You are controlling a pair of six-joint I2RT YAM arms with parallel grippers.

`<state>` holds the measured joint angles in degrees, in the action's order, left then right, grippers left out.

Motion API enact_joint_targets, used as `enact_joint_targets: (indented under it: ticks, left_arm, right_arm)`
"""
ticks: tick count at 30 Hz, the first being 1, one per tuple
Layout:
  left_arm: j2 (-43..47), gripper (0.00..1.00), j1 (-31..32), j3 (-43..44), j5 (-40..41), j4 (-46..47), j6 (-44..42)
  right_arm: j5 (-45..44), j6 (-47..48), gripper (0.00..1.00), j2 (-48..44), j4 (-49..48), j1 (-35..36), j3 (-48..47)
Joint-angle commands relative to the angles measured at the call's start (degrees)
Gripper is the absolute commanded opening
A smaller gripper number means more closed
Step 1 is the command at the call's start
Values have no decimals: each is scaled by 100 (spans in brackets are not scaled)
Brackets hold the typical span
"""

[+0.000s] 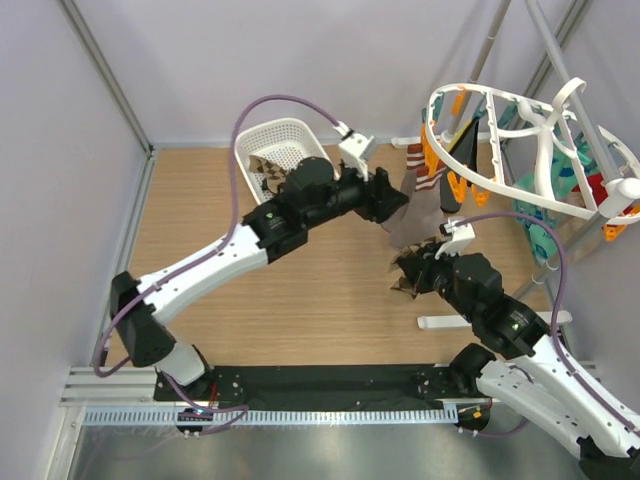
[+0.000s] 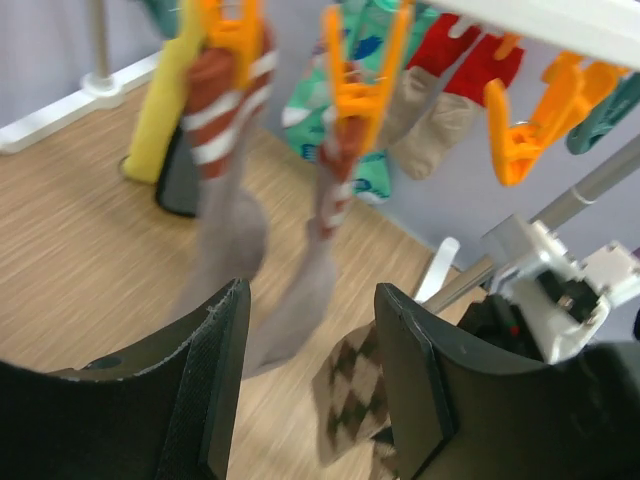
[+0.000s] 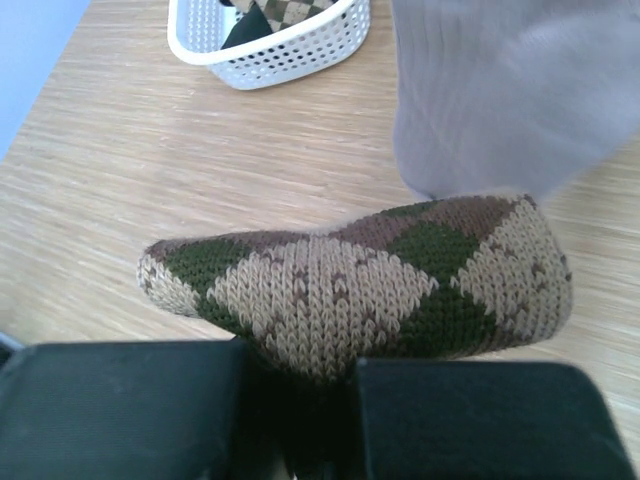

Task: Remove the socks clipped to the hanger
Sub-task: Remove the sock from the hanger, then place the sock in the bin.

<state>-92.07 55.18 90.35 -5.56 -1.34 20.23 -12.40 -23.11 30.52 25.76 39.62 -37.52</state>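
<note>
The checked sock [image 3: 380,290] is a thick knit with brown, green and cream diamonds and a round toe. Its lower edge is pinched by the right gripper [image 3: 300,400], and the two black fingers [image 3: 480,420] are closed tight on it. It is held low over the table [image 1: 300,290], which has a pale wood look. It sits below the near end of the hanger [image 1: 530,140]. No peg grips it.

Just above it, two long grey socks [image 2: 230,230] hang down. They are soft and ribbed, with cuffs striped in rust and white. Each cuff is bitten by an orange peg [image 2: 360,90].

The left gripper [image 2: 310,370] is held near these grey socks with its jaws wide apart. The socks are seen through the gap, and nothing is pinched. Rough black pads are seen on its fingers [image 2: 215,380].

Farther along the hanger, a teal sock [image 2: 300,130] with white marks is clipped. Red and beige socks [image 2: 440,115] are clipped beside it.

The hanger is a big white plastic oval with curved ribs. It is tilted and is found at the far right of the table.

A white plastic basket [image 1: 262,140] full of small holes is set at the far side of the table, well apart from the hanger. A second sock [image 1: 264,172], checked too, lies in it.
</note>
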Motion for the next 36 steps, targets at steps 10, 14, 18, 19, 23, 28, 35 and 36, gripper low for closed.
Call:
enact_joint_targets:
  ticks: [10, 14, 18, 19, 23, 28, 35, 36]
  left_arm:
    - [2193, 63, -930, -1897, -1125, -456, 491]
    - [2132, 62, -947, -2038, -2614, -297, 438]
    - [2150, 65, -939, -2240, -3091, -7, 482]
    - [2141, 66, -939, -2328, -3091, 63, 482]
    - [1957, 67, -939, -2390, -3064, 108, 377]
    - [1509, 69, -869, -2355, -3609, 389, 535]
    - [1131, 56, -605, -2285, -3812, 547, 728]
    - [1095, 49, -596, -2232, -3838, 574, 772]
  right_arm:
    - [906, -492, 1, 1324, -633, -6, -1214]
    - [1021, -641, 1, 1456, -844, -6, -1451]
    - [1117, -870, 1, 1544, -923, 11, -1706]
    - [1161, -888, 1, 1527, -950, -6, -1724]
    - [1416, -949, 1, 1457, -1011, -6, -1733]
    - [1268, -1090, 1, 1299, -1090, -15, -1733]
    - [995, -1204, 1, 1202, -1126, -6, -1698]
    - [994, -1222, 1, 1193, -1152, -6, -1680]
